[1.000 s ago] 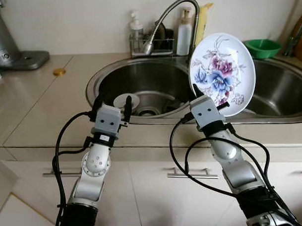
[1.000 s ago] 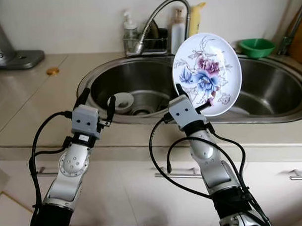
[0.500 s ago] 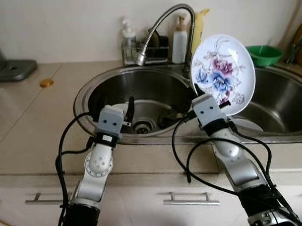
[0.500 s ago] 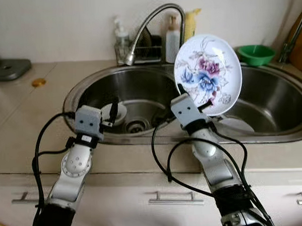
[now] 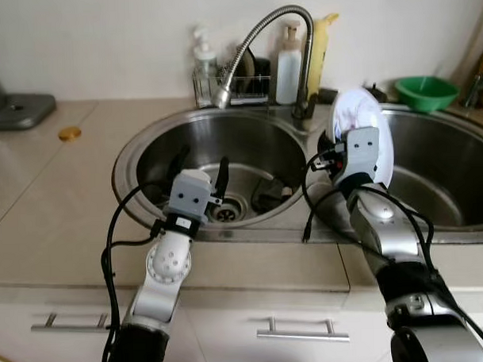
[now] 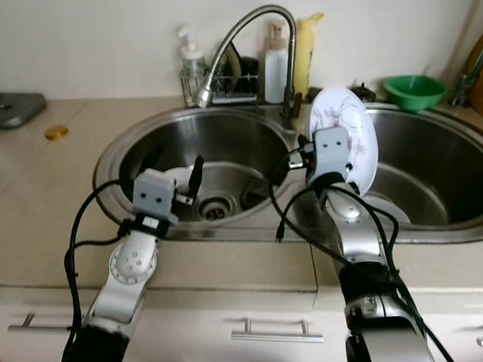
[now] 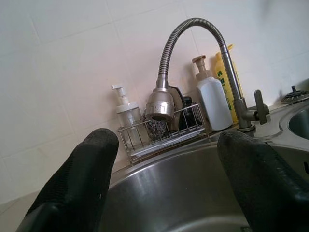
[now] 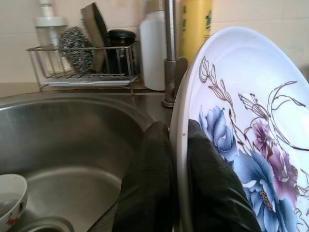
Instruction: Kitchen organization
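Now right end effector [image 8: 176,203] is clamped on rim of floral plate [image 8: 241,145], held upright btw. two sink basins. Left end effector [image 5: 200,165] w/ fingers apart hovers over left basin [image 5: 264,140], nearer to small bowl [image 8: 10,200].

White plate [image 8: 251,145] with blue and purple flower print, held upright on edge. Its rim sits clamped between the two black fingers [image 8: 147,193] of the right gripper [image 8: 178,193].

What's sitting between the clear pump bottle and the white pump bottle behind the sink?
A wire caddy with a steel scourer, a sponge and a black jar, between the clear pump bottle and white pump bottle, in the right wrist view.
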### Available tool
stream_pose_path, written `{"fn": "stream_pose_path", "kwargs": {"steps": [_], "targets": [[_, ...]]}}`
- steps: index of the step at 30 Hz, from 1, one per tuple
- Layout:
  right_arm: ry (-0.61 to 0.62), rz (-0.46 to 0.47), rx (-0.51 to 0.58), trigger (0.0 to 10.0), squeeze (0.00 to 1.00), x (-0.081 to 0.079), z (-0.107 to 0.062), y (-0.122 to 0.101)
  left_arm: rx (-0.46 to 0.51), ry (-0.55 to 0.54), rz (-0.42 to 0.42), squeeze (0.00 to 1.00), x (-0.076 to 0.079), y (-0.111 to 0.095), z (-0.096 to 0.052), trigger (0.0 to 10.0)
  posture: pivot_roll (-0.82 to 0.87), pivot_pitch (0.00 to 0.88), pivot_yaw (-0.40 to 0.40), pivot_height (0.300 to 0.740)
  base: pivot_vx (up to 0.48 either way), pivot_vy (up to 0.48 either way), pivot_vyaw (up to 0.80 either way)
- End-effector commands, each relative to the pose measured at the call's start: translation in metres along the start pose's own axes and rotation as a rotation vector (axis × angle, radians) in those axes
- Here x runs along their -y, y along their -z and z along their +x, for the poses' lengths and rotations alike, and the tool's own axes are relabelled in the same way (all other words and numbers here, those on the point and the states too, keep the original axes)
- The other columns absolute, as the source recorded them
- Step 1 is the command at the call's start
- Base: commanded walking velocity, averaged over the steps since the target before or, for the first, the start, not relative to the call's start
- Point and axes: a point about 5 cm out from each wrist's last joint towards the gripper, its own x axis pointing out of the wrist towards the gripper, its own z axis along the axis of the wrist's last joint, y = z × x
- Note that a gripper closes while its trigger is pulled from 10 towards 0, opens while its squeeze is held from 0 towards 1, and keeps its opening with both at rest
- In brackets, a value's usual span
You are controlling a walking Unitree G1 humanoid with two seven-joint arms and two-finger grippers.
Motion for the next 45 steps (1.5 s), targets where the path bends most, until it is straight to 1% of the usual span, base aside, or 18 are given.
{"fn": "stream_pose_path", "kwargs": {"steps": [1,2,6,7,9,10,12,16,21,22,23,24,25,26,33,38,44,45], "targets": [[0.028,0.022,0.016,10.0,0.0,0.01,0.004,-0.008,-0.008,0.014,0.0,0.0,0.002,0.001,0.0,10.0,0.06,0.0,0.021,0.74,0.0,0.0,0.0],[0.054,0.031,-0.008,10.0,0.0,0.018,0.007,-0.007,-0.009,0.016,0.002,0.0,0.002,0.001,0.0,10.0,0.06,0.0,0.02,0.74,0.0,0.0,0.0],[0.127,0.128,-0.105,10.0,0.0,0.034,0.007,0.004,-0.012,0.016,0.004,0.0,0.002,0.002,0.0,10.0,0.06,0.0,0.017,0.74,0.0,0.0,0.0],[0.127,0.128,-0.105,10.0,0.0,0.034,0.007,0.004,-0.012,0.016,0.004,0.0,0.002,0.002,0.0,10.0,0.06,0.0,0.017,0.74,0.0,0.0,0.0],[0.195,0.16,-0.194,10.0,0.0,0.047,0.002,0.018,-0.016,0.015,0.005,0.0,0.002,0.002,-0.001,10.0,0.07,0.0,0.015,0.74,0.0,0.0,0.0],[0.195,0.16,-0.194,10.0,0.0,0.047,0.002,0.018,-0.016,0.015,0.005,0.0,0.002,0.002,-0.001,10.0,0.07,0.0,0.015,0.74,0.0,0.0,0.0],[0.211,0.099,-0.237,10.0,0.0,0.051,-0.002,0.026,-0.02,0.017,0.005,0.0,0.002,0.003,-0.002,10.0,0.06,0.0,0.017,0.74,0.0,0.0,0.0],[0.216,0.072,-0.294,10.0,0.0,0.053,-0.007,0.037,-0.024,0.022,0.005,0.0,0.002,0.004,-0.003,10.0,0.06,0.0,0.021,0.74,0.0,0.0,0.0],[0.236,0.08,-0.331,10.0,0.0,0.056,-0.011,0.046,-0.026,0.027,0.004,0.0,0.004,0.004,-0.001,10.0,0.06,0.0,0.021,0.74,0.0,0.0,0.0],[0.245,0.082,-0.336,10.0,0.05,0.058,-0.012,0.047,-0.029,0.029,0.004,0.0,0.004,0.005,-0.001,10.0,0.06,0.0,0.021,0.74,0.0,0.0,0.0],[0.247,0.081,-0.337,10.0,0.05,0.058,-0.012,0.047,-0.029,0.03,0.004,0.0,0.004,0.005,-0.002,10.0,0.06,0.0,0.021,0.74,0.0,0.0,0.0],[0.246,0.083,-0.331,10.0,0.76,0.059,-0.012,0.047,-0.031,0.03,0.005,0.0,0.004,0.005,-0.002,10.0,0.06,0.0,0.021,0.74,0.0,0.0,0.0],[0.245,0.085,-0.327,10.0,0.76,0.059,-0.012,0.046,-0.032,0.031,0.005,0.0,0.004,0.006,-0.002,10.0,0.06,0.0,0.021,0.74,0.0,0.0,0.0],[0.241,0.085,-0.325,10.0,1.0,0.059,-0.012,0.046,-0.033,0.031,0.005,0.0,0.004,0.006,-0.002,10.0,0.06,0.0,0.024,0.74,0.0,0.0,0.0],[0.19,0.021,-0.329,10.0,1.0,0.055,-0.013,0.047,-0.038,0.029,0.006,0.0,0.004,0.006,-0.003,10.0,0.06,0.0,0.022,0.74,0.0,0.0,0.0],[0.144,0.01,-0.278,10.0,1.0,0.049,-0.009,0.039,-0.04,0.029,0.004,0.0,0.004,0.007,-0.003,10.0,0.05,0.0,0.022,0.74,0.0,0.0,0.0],[0.138,-0.002,-0.081,10.0,1.0,0.047,-0.008,0.015,-0.046,0.032,0.002,0.0,0.005,0.008,-0.005,10.0,0.05,0.0,0.022,0.74,0.0,0.0,0.0],[0.132,-0.003,-0.01,10.0,1.0,0.043,-0.009,0.007,-0.05,0.03,0.0,0.0,0.005,0.008,-0.005,10.0,0.05,0.0,0.022,0.74,0.0,0.0,0.0]]}}
